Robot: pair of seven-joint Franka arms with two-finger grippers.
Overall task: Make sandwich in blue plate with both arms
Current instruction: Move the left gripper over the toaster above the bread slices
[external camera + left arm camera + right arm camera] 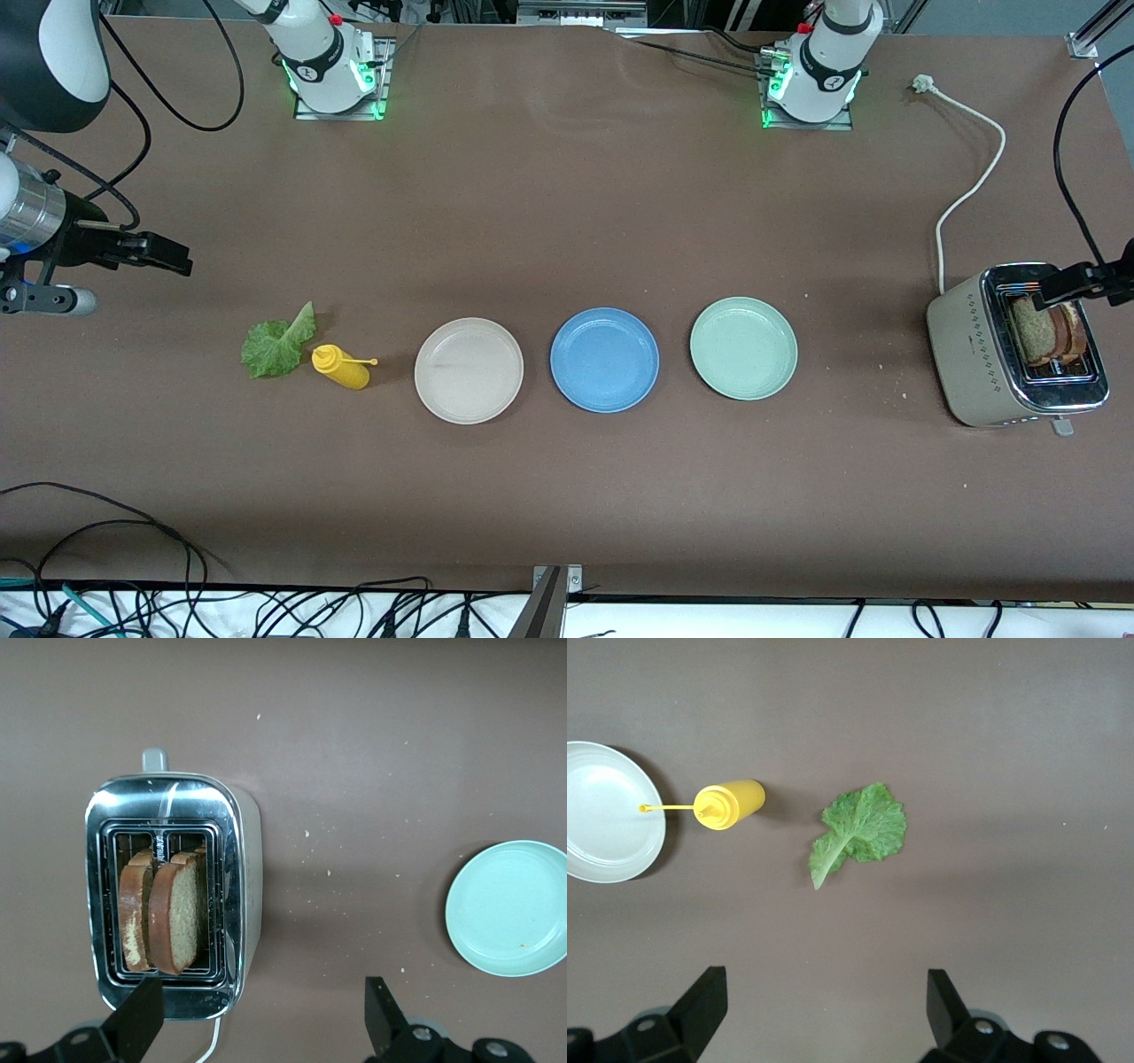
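Observation:
The blue plate (604, 359) lies empty between two other plates. Two brown toasted bread slices (1050, 332) stand upright in the slots of a beige toaster (974, 354) at the left arm's end of the table; they also show in the left wrist view (173, 912). My left gripper (1054, 292) hangs open and empty over the toaster (239, 868), its own jaws (262, 992) wide apart. A green lettuce leaf (277, 344) lies flat toward the right arm's end. My right gripper (173, 255) is open and empty above the table beside the leaf (864, 828), its jaws (824, 979) wide apart.
A pale beige plate (469, 370) and a mint-green plate (743, 348) flank the blue one, both empty. A yellow squeeze bottle (341, 366) lies on its side between the leaf and the beige plate. The toaster's white cord (970, 190) runs toward the left arm's base.

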